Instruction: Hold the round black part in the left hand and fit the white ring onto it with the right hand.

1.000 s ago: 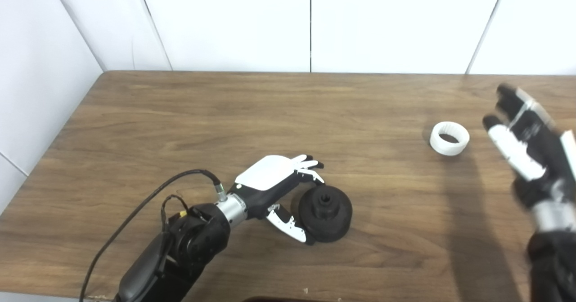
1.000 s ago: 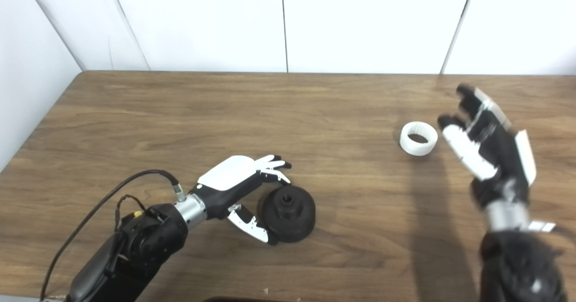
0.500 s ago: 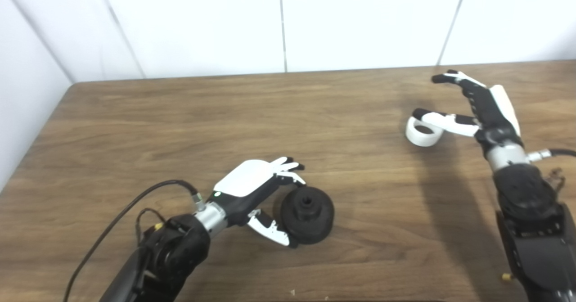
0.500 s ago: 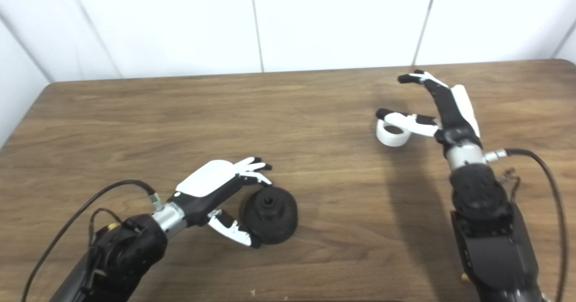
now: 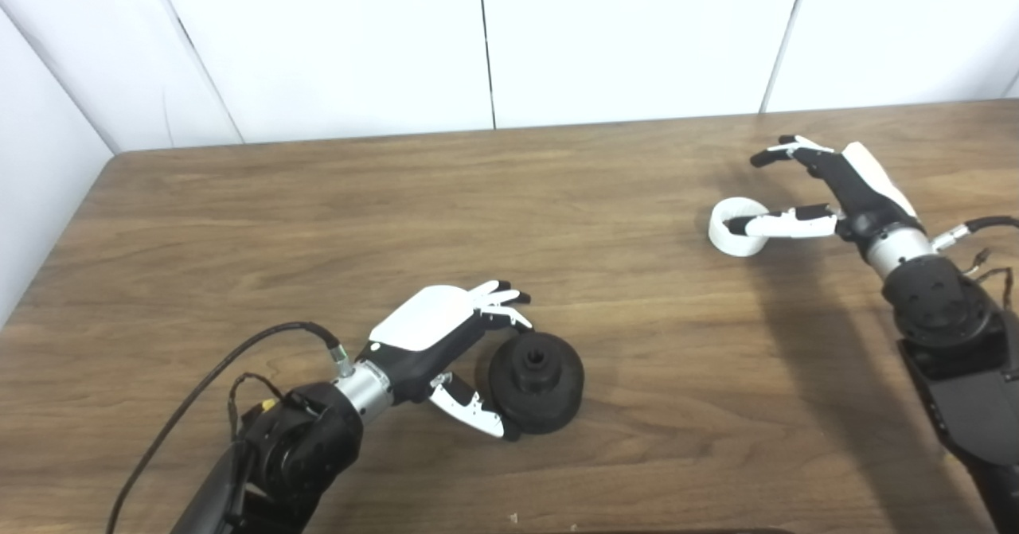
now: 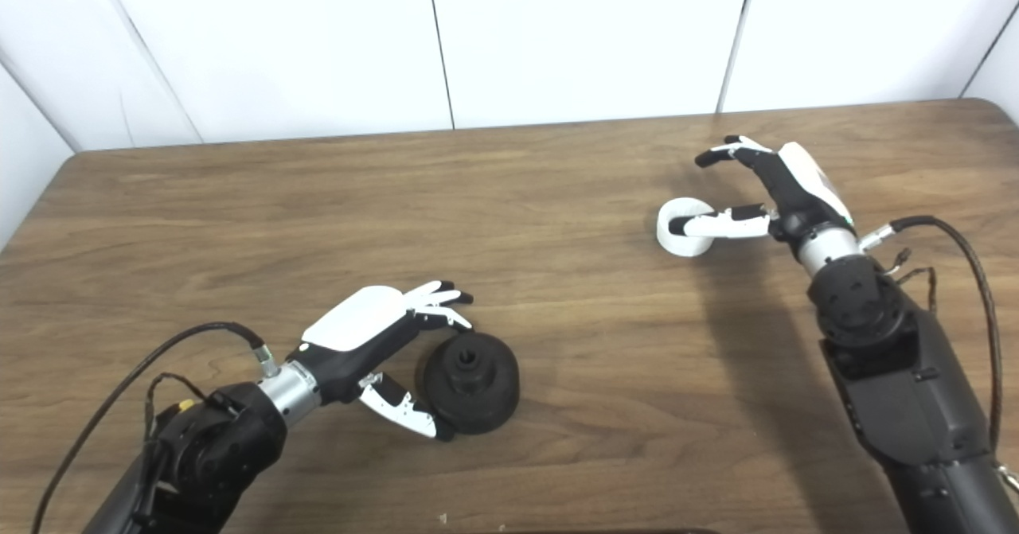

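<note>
The black part on the table is cupped loosely by the open left hand at its 9 o'clock; the spread right hand is over the ring.

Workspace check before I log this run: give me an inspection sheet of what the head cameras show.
Surface: wooden table, bare between the parts.
Job's things: black part and white ring lie on the table, far apart.
Clutter: tiny speck near the front edge.
Hands: left robot hand cups the black part, fingers apart; right robot hand open, thumb across the ring.
Cables: black leads at both wrists.
Surroundings: white wall panels.
</note>
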`<move>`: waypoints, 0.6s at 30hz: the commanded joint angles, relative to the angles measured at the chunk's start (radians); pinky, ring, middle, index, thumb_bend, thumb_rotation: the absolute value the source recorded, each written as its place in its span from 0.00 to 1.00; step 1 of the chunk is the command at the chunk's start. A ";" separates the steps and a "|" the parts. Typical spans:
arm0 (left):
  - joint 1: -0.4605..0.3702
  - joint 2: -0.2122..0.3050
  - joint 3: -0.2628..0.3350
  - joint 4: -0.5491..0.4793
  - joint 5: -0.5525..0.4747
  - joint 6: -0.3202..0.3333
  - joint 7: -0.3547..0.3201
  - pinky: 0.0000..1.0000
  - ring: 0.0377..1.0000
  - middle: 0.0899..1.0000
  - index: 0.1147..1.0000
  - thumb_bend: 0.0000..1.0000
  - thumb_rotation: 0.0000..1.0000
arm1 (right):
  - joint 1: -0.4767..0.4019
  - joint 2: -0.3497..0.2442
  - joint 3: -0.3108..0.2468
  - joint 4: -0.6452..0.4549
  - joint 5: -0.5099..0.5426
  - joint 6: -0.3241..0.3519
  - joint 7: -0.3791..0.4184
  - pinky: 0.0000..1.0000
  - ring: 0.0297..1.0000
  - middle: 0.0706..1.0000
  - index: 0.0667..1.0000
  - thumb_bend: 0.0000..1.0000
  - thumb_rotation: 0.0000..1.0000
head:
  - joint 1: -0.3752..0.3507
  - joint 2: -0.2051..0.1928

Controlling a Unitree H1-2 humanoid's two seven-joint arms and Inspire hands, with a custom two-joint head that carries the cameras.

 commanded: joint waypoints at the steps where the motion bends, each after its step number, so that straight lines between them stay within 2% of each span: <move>1: -0.010 0.010 0.007 -0.011 -0.008 -0.016 0.004 0.87 0.98 0.93 0.64 0.83 0.34 | -0.057 -0.022 -0.002 -0.008 -0.016 -0.009 0.007 0.90 0.97 0.93 0.73 0.92 0.31 | 0.000 0.000; 12: -0.007 0.007 0.015 -0.015 -0.011 -0.010 -0.007 0.87 0.98 0.93 0.64 0.83 0.32 | -0.075 -0.043 0.039 0.039 -0.078 -0.018 0.039 0.88 0.97 0.94 0.74 0.92 0.33 | 0.002 0.001; 18: -0.008 0.005 0.016 -0.016 -0.012 -0.012 -0.008 0.87 0.98 0.93 0.64 0.83 0.32 | -0.077 -0.043 0.063 0.058 -0.107 -0.012 0.050 0.93 0.99 0.94 0.74 0.91 0.35 | 0.001 0.003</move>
